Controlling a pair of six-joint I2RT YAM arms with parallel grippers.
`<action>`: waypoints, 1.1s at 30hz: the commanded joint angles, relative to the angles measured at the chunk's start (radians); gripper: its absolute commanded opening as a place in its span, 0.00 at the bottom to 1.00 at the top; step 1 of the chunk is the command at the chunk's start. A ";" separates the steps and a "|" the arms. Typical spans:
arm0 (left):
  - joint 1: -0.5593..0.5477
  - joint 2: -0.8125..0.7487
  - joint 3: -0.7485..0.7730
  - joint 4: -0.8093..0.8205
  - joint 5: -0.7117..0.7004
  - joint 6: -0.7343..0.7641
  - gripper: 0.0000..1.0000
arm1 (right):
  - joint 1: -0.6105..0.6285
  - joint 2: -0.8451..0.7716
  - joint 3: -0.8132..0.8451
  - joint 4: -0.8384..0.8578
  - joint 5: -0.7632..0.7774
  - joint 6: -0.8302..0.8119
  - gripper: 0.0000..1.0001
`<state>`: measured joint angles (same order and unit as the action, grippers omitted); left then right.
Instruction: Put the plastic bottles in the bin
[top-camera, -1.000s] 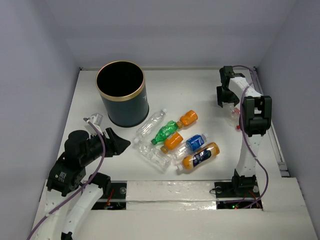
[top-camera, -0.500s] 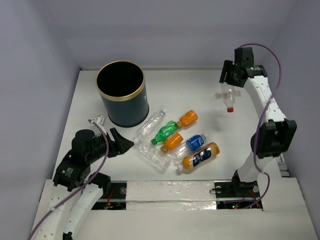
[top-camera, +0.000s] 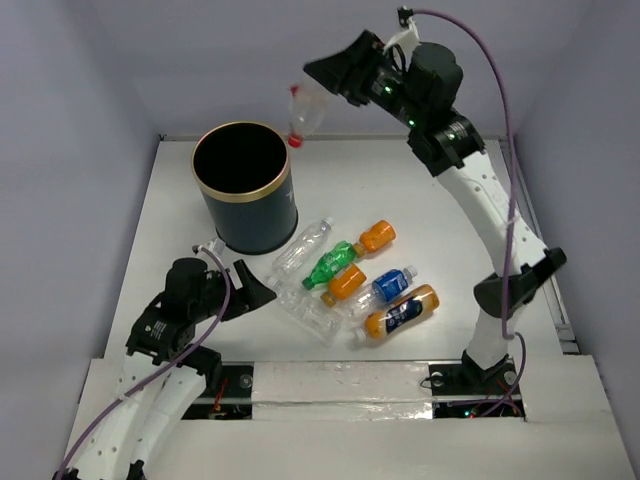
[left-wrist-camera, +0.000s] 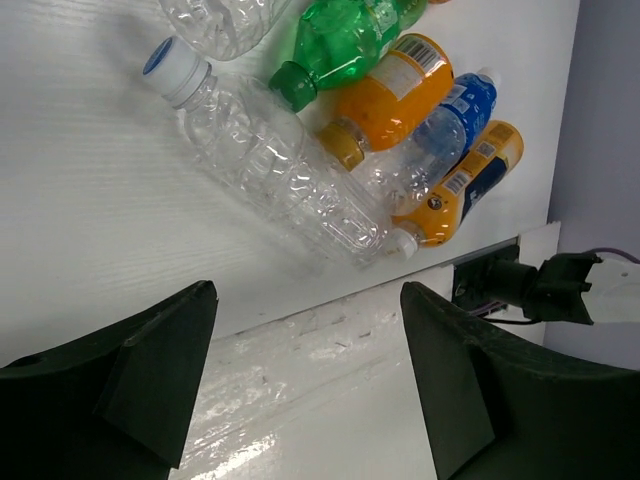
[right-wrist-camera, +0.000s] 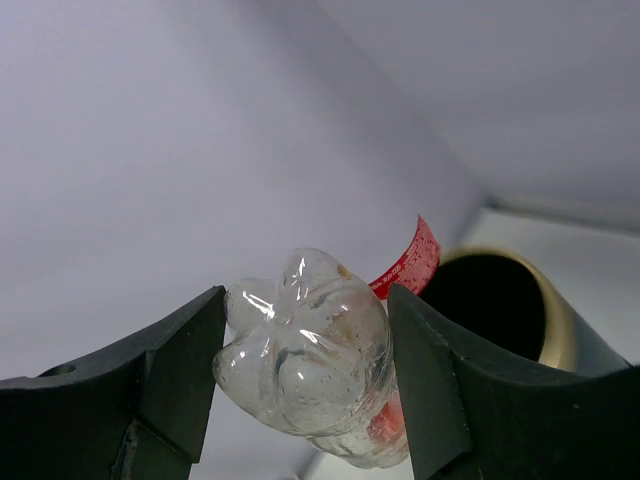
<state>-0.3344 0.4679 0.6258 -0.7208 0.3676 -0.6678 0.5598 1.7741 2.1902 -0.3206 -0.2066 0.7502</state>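
Note:
My right gripper (top-camera: 320, 84) is raised high, shut on a clear bottle with a red cap (top-camera: 301, 110) that hangs cap-down just above the back right rim of the dark bin (top-camera: 222, 190). In the right wrist view the bottle's base (right-wrist-camera: 305, 350) fills the gap between the fingers, and the bin (right-wrist-camera: 545, 330) lies beyond. Several bottles lie in a cluster on the table: two clear (top-camera: 300, 246) (top-camera: 311, 311), one green (top-camera: 330, 264), orange ones (top-camera: 376, 237) (top-camera: 346, 283) and a blue-labelled one (top-camera: 392, 284). My left gripper (top-camera: 247, 287) stands open and empty, low beside the nearer clear bottle (left-wrist-camera: 275, 165).
The bin stands at the back left of the white table (top-camera: 420, 190). A grey wall closes the back and sides. The table's taped front edge (left-wrist-camera: 330, 340) runs under my left gripper. An orange bottle with a dark label (top-camera: 401, 312) lies nearest the front.
The right arm has swung the red-capped bottle from the back right across to above the bin. The left gripper has edged toward the bottles and its jaws have widened.

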 joint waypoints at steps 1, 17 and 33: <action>-0.005 0.031 -0.008 0.064 0.013 -0.012 0.72 | 0.067 0.128 0.152 0.285 0.035 0.162 0.51; -0.005 0.166 -0.081 0.135 0.034 -0.019 0.95 | 0.224 0.401 0.240 0.384 0.240 0.089 0.54; -0.015 0.169 -0.176 0.254 0.004 -0.142 0.94 | 0.273 0.279 0.049 0.269 0.283 -0.078 1.00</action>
<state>-0.3393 0.6189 0.4625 -0.5243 0.3786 -0.7895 0.8291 2.1632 2.2398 -0.0711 0.0463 0.7200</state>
